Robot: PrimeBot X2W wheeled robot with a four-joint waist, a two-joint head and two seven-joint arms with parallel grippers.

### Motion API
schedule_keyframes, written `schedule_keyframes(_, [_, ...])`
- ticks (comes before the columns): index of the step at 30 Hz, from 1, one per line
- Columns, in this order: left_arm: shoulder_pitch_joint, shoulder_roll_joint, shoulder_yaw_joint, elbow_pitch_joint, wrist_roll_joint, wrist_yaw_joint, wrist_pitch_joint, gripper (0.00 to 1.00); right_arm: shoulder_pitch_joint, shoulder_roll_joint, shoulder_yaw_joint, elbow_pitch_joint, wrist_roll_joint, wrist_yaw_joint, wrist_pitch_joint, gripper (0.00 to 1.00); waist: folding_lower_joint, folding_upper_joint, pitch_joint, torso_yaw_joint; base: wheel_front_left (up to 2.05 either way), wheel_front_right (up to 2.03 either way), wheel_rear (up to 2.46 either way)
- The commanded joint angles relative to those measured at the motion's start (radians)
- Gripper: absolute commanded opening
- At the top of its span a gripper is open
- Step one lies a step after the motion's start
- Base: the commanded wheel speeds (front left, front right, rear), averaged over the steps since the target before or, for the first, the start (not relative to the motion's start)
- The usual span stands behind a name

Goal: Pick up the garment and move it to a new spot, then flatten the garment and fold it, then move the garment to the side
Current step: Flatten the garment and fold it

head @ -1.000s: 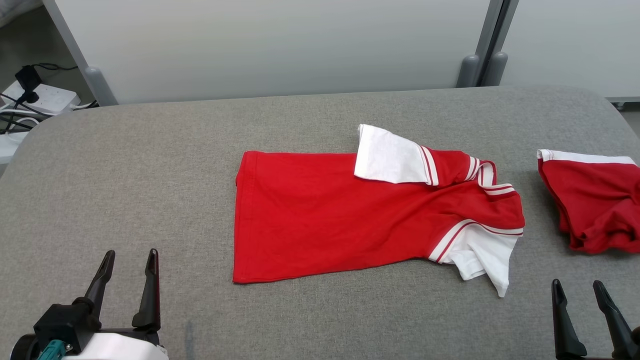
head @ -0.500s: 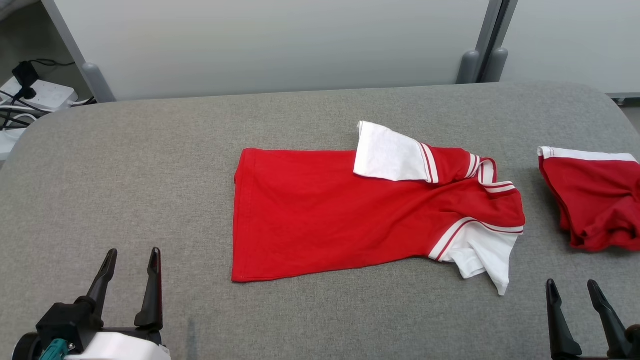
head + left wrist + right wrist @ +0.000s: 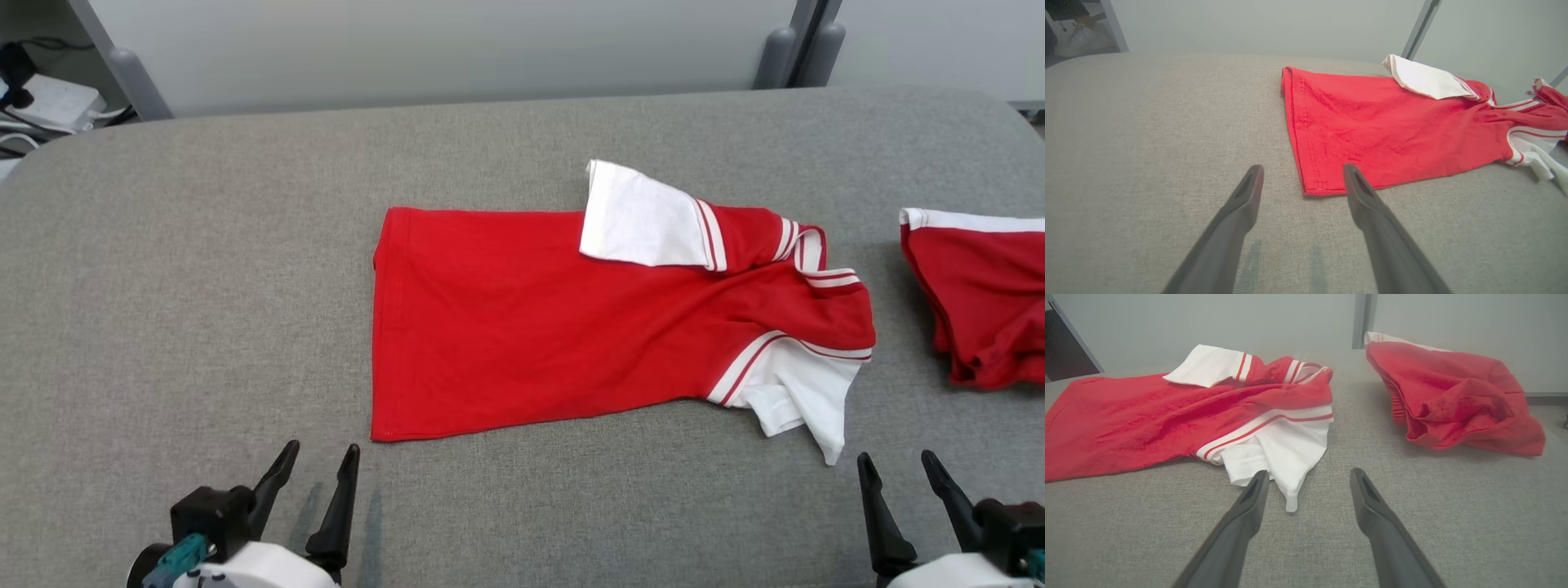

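Clear zone: in the head view the left third of the grey padded surface (image 3: pixel 180 269) is bare, from the frame's left edge to the hem of the garment (image 3: pixel 531 327). A bare strip runs along the bottom between the left gripper (image 3: pixel 321 447) and the right gripper (image 3: pixel 894 456), both with fingers spread.

Obstruction, centre: the garment lies flat; its white sleeve (image 3: pixel 804 392) reaches down near the right gripper.

Obstruction, right edge: a second red garment (image 3: pixel 980 302), bunched, with a narrow bare gap separating it from the first.

Upper limit: the pale partition (image 3: pixel 449 49) and its post feet (image 3: pixel 788 53) close off the top.
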Motion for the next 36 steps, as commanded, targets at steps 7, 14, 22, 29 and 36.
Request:
schedule_keyframes(7, [-0.159, -0.011, 0.001, 0.114, -0.032, -0.067, 0.034, 1.0, -0.111, -0.046, 0.062, 0.057, -0.02, 0.001, 0.009, 1.0, 0.0, -0.0001, 0.073, 0.01, 0.0, 0.0, 0.0])
schedule_keyframes(14, [-0.236, -0.031, -0.018, 0.207, -0.055, -0.114, 0.048, 1.0, -0.158, -0.055, 0.094, 0.113, -0.015, 0.001, -0.005, 1.0, 0.0, -0.0001, 0.115, 0.006, 0.0, 0.0, 0.0])
schedule_keyframes(22, [-0.282, -0.04, -0.03, 0.271, -0.061, -0.132, 0.055, 1.0, -0.178, -0.055, 0.096, 0.154, -0.009, 0.001, -0.015, 0.89, 0.0, -0.0001, 0.13, 0.003, 0.0, 0.0, 0.0])
schedule_keyframes(29, [-0.319, -0.049, -0.038, 0.324, -0.075, -0.15, 0.065, 0.99, -0.21, -0.053, 0.116, 0.185, -0.006, 0.001, -0.02, 0.31, 0.0, -0.0001, 0.138, -0.007, 0.0, 0.0, 0.0])
schedule_keyframes(36, [-0.306, -0.059, -0.058, 0.334, -0.098, -0.173, 0.082, 0.0, -0.184, -0.057, 0.11, 0.184, 0.023, 0.001, -0.028, 0.0, 0.0, -0.0001, 0.138, -0.008, 0.0, 0.0, 0.0])
